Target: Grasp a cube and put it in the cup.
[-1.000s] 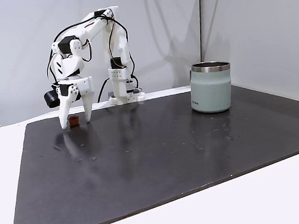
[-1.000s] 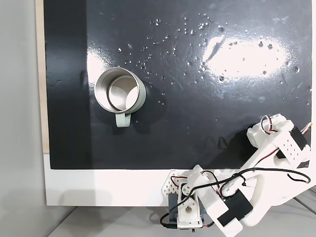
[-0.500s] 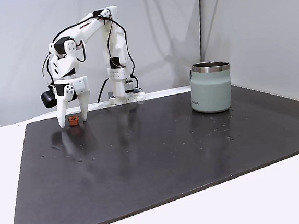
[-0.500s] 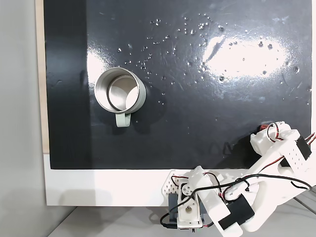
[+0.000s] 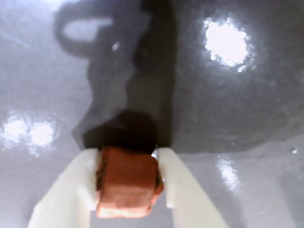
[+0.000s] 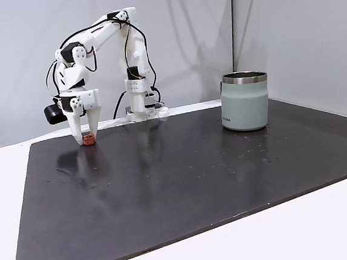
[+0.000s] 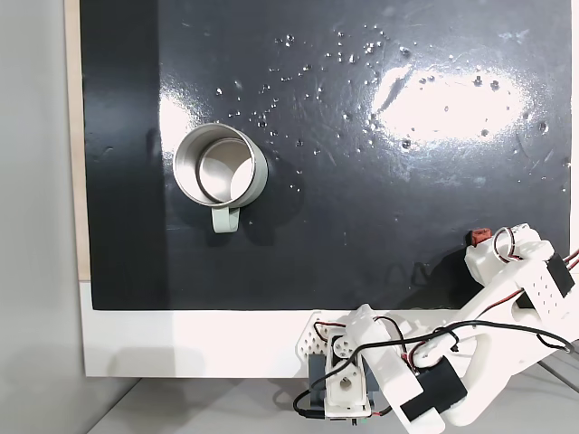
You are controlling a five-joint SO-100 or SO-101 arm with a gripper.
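Your tool (image 6: pixel 87 139) has closed in over the last second: its fingers stood apart astride the cube (image 5: pixel 127 181) and now clamp it from both sides, low near the desk's back left corner in the side-on fixed view. That suggests the grasp is made, and the lift and carry remain. The cup (image 6: pixel 244 100) stands well apart, by the right edge there. The desk (image 6: pixel 184 184) carries a glossy dark mat, speckled with droplets, before plain pale walls.

White plastic arm (image 6: pixel 101 33), black servos, thin black cables, pale tapered end effector (image 6: pixel 86 137) fingers.
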